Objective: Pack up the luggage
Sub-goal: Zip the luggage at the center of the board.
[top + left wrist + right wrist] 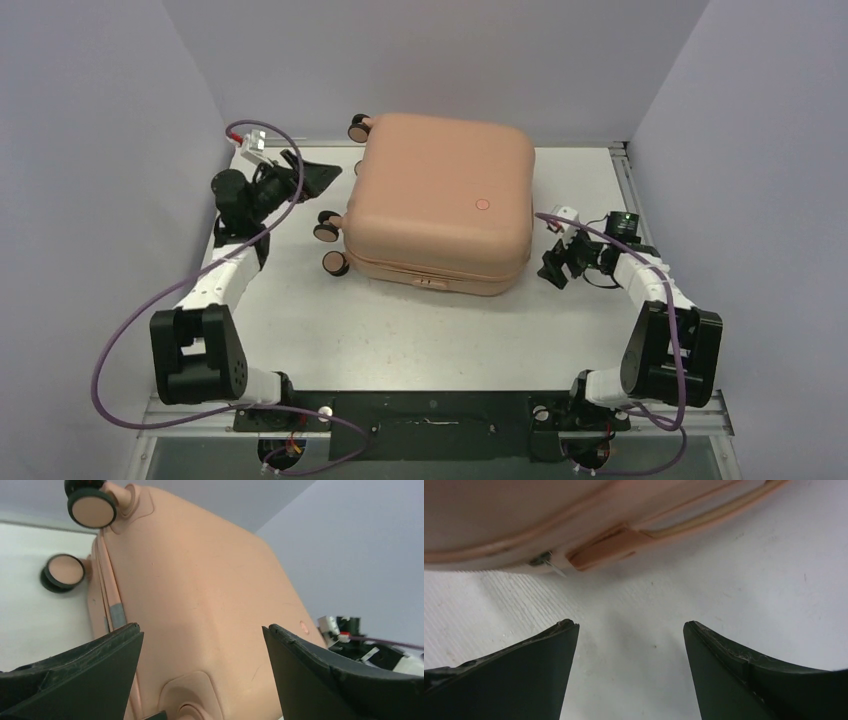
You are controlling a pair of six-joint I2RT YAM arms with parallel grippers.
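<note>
Luggage (440, 200) (one case, four wheels (326, 229)) sits between left pincer (322, 174) and right pincer (555, 268).

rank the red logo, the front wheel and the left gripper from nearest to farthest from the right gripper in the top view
From the right gripper:
1. red logo, on the right of the luggage lid.
2. front wheel, at the luggage's near-left corner.
3. left gripper, beyond the left edge, farther back.

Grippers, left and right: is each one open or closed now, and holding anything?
Left gripper: open, holding nothing.
Right gripper: open, holding nothing.
</note>
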